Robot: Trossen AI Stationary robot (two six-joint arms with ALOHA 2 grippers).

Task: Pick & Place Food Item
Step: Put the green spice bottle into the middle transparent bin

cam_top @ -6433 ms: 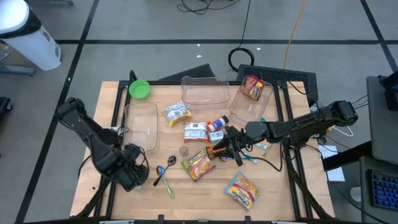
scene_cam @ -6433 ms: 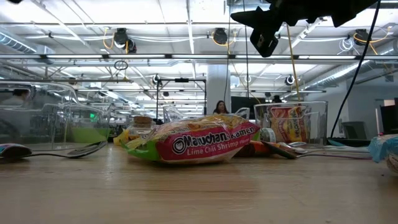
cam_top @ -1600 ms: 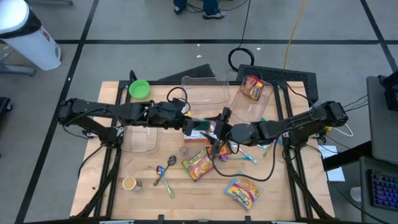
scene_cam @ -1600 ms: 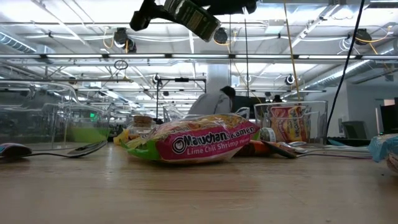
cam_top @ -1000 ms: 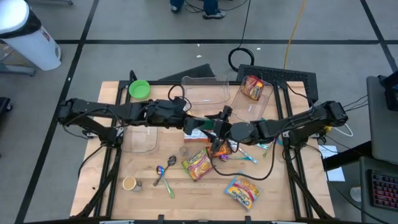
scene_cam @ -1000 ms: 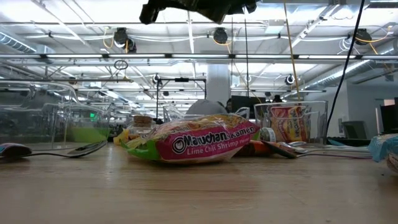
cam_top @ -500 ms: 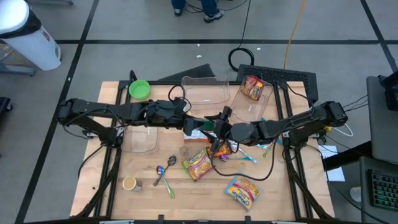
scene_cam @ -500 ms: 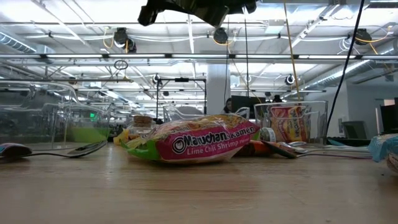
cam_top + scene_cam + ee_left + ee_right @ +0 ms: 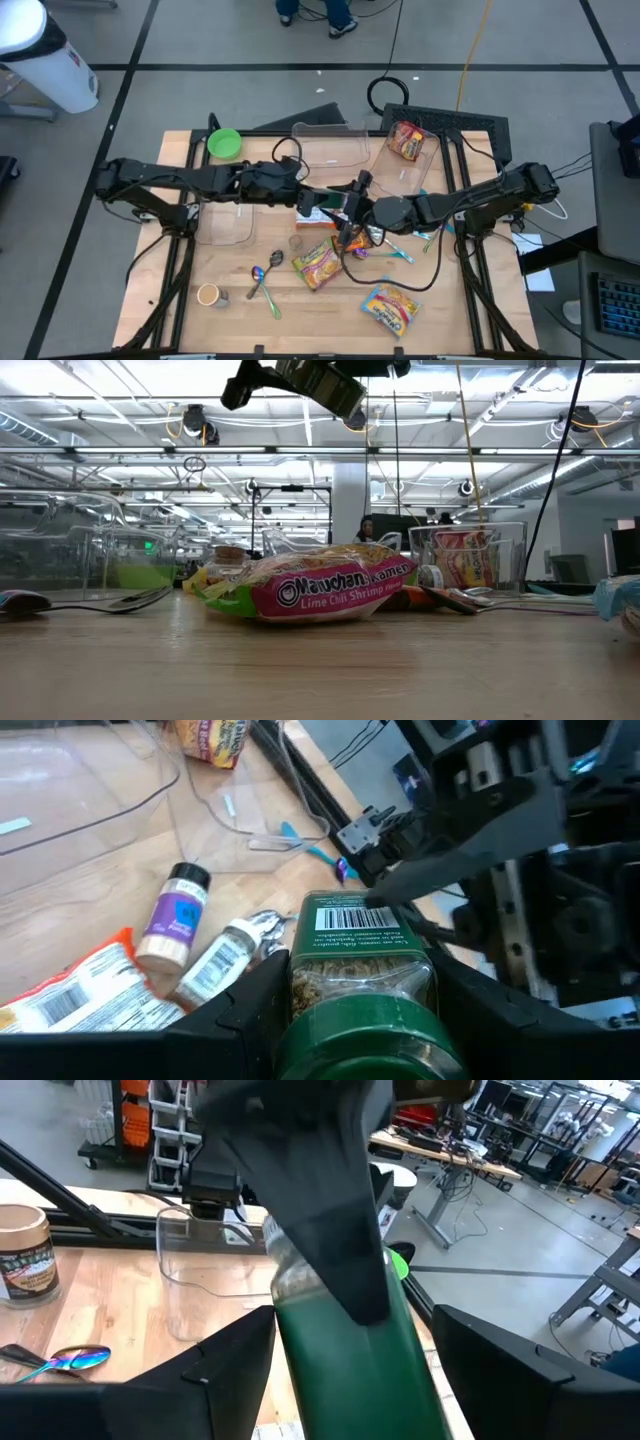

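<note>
Both arms reach inward — left pincer (image 9: 318, 198) meets right pincer (image 9: 338, 208)

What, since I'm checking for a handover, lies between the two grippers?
A green jar, up off the table. Both wrist views show it: the left gripper clamps it, and the right gripper meets it from the opposite side.

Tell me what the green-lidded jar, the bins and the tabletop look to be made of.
Green-lidded jar: clear glass or plastic body, since dried contents show through; the lid looks like matte green plastic.
Bins: clear, glossy plastic; the table shows through them.
Tabletop: light wood with visible grain, low sheen.
</note>
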